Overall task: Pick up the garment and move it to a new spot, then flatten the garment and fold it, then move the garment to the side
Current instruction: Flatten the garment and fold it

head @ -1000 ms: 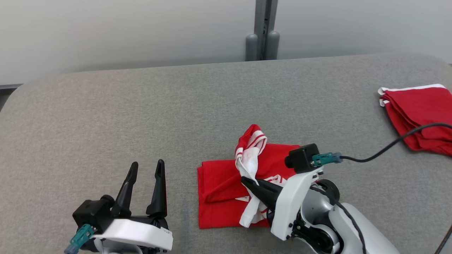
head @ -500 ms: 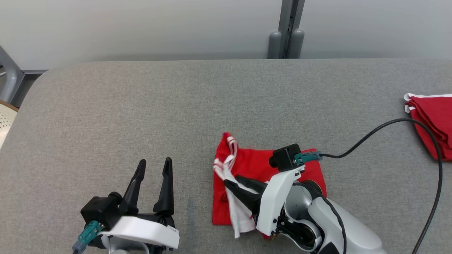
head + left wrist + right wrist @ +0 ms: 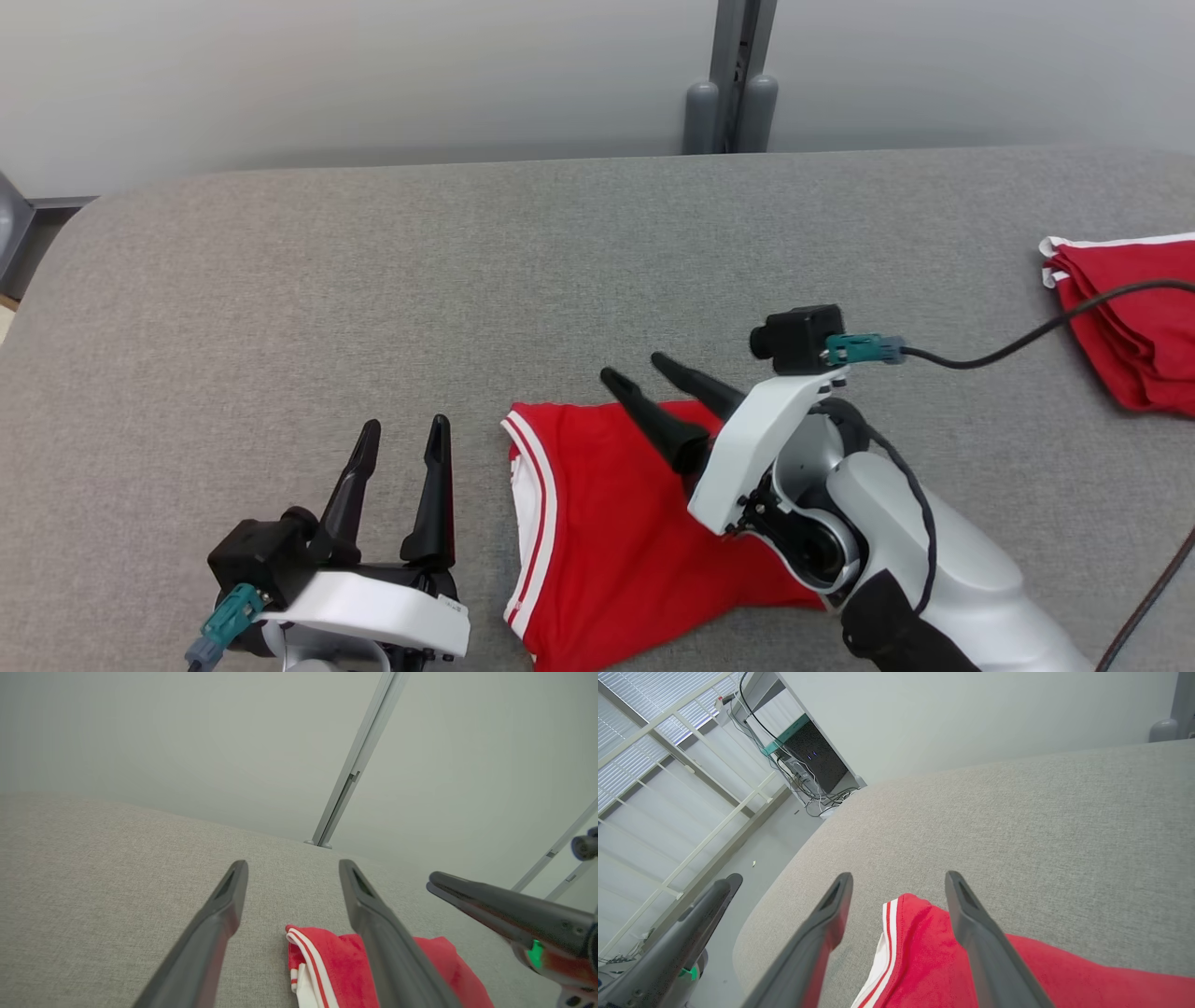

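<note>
**Time to back off**

The red garment [image 3: 607, 523] lies on the gray table [image 3: 280, 299] before the robot. The right gripper [image 3: 632, 366] hangs just over it, fingers spread, holding nothing. The left gripper [image 3: 405, 425] sits beside it, fingers apart too. Backing off looks next: the right gripper should likely draw back to the right, clear of the garment, while the left stays put.
</note>
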Controlling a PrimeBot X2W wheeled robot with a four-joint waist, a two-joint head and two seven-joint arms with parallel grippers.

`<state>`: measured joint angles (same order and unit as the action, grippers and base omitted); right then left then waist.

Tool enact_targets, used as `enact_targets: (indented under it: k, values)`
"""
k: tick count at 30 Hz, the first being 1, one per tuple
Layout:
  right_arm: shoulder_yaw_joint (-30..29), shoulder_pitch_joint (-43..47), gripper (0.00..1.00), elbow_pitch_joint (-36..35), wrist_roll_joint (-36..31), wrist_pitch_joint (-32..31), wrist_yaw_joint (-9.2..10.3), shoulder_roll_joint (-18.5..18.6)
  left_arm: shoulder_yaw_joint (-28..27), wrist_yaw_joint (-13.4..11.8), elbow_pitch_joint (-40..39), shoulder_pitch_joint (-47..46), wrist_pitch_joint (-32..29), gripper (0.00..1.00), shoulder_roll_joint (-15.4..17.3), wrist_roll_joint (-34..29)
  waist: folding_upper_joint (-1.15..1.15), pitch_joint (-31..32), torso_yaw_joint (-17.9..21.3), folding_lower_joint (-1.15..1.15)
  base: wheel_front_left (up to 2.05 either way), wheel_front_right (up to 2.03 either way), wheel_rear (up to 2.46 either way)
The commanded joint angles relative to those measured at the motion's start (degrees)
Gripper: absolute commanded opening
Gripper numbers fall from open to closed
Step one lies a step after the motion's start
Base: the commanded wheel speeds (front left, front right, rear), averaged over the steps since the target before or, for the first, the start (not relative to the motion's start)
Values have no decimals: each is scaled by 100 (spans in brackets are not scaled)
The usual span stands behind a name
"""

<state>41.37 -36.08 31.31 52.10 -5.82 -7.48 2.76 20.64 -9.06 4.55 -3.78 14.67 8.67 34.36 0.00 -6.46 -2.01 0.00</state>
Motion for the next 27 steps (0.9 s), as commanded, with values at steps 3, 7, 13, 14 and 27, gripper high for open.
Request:
enact_targets:
  k: [3, 7, 13, 14, 27]
  values:
    - [-175, -86, 100, 38, -209, 216, -3, 52, -14, -13, -43, 2, 22, 100, 56, -46, 0, -17, 73, 0, 0, 0, 0]
    - [-426, 8, 100, -49, -522, 537, -3, 191, -2, -26, -97, 1, 23, 100, 76, -77, 0, -43, 152, 0, 0, 0, 0]
    - [-919, 297, 100, -273, -1187, 1226, -3, 437, 73, -17, -130, -60, 24, 100, 107, -151, 0, -57, 236, 0, 0, 0, 0]
    - [-1038, 373, 100, -310, -1310, 1354, -3, 462, 91, -21, -128, -78, 21, 100, 112, -176, 0, -56, 247, 0, 0, 0, 0]
    - [-3333, 2156, 100, -1587, -3326, 2074, -2, 259, -23, -137, -133, -14, 49, 100, 87, -383, 0, 15, 364, 0, 0, 0, 0]
